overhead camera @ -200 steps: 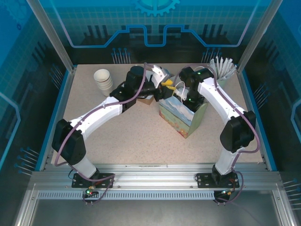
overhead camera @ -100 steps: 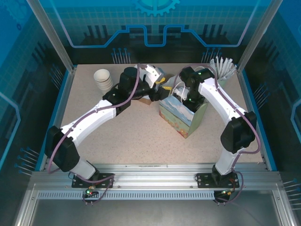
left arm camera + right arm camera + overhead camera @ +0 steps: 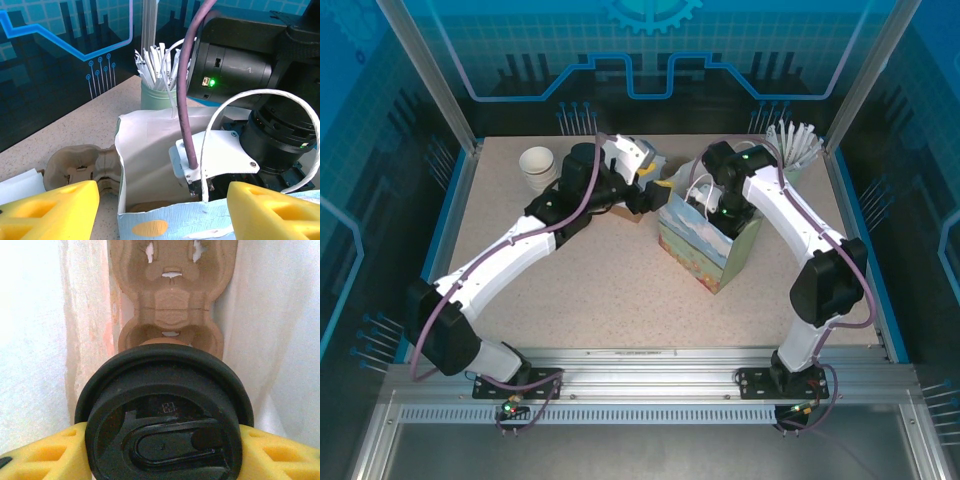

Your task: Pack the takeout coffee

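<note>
Left gripper has drawn back leftward off the gift bag, fingers spread, empty. Right gripper pinches the takeout coffee at its lid, inside that bag at centre-right of the overhead view, above the pulp carrier. Miss that socket on release and it tips.

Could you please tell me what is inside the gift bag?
Inside the gift bag, the right gripper holds the takeout coffee; a pulp cup carrier lies beneath. The lid hides the cup's body.
</note>
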